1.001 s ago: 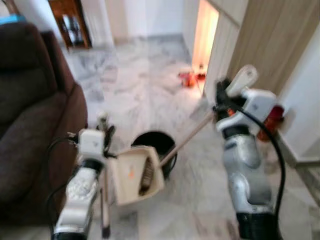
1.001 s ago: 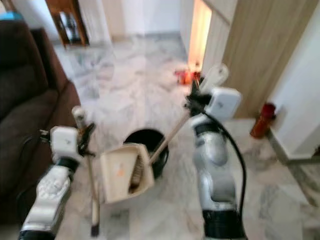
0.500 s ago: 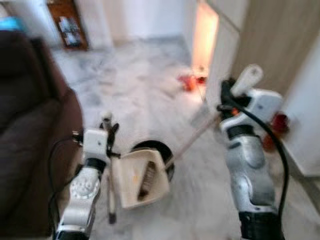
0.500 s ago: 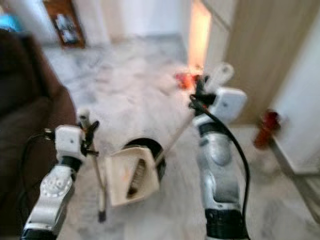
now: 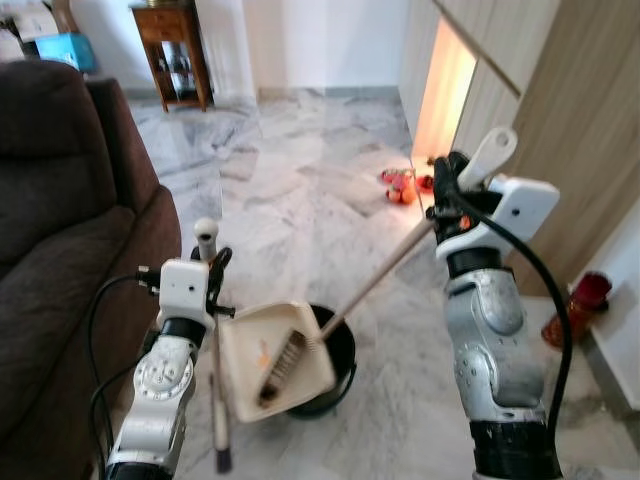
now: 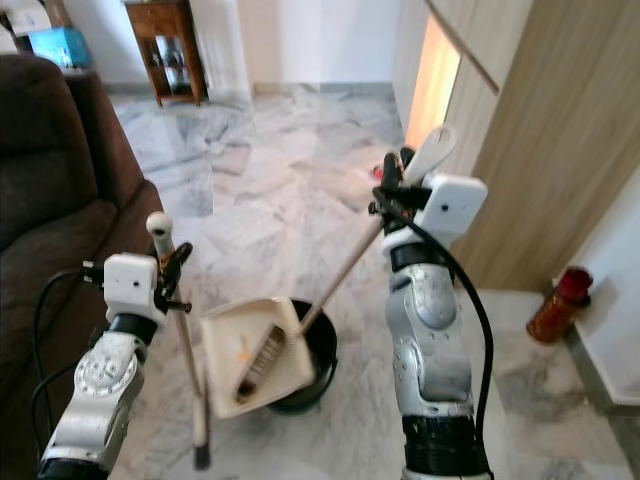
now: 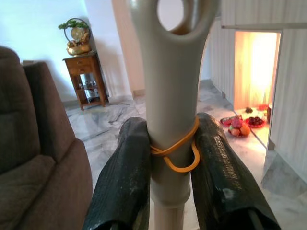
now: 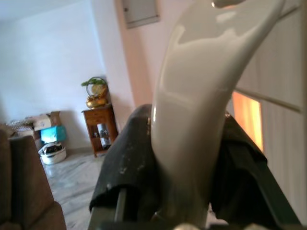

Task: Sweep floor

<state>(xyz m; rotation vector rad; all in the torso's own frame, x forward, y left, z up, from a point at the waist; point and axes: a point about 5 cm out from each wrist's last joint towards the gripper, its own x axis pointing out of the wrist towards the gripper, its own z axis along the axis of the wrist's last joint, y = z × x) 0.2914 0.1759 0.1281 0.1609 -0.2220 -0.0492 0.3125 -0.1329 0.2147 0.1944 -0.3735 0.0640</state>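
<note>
Two silver jointed arms carry white boxy wrist housings, looping black cables and textured black jaws.

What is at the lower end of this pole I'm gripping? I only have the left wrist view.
Observer: A broom's dark bristles; the left end effector grips its upright handle near the top.
Operator: Where does the pan sit?
Observer: Tilted against the near rim of a black bin on the marble floor.
Operator: And the pan's handle?
Observer: The right end effector is shut on the dustpan's handle near its top end; the pole slants down to the pan.
</note>
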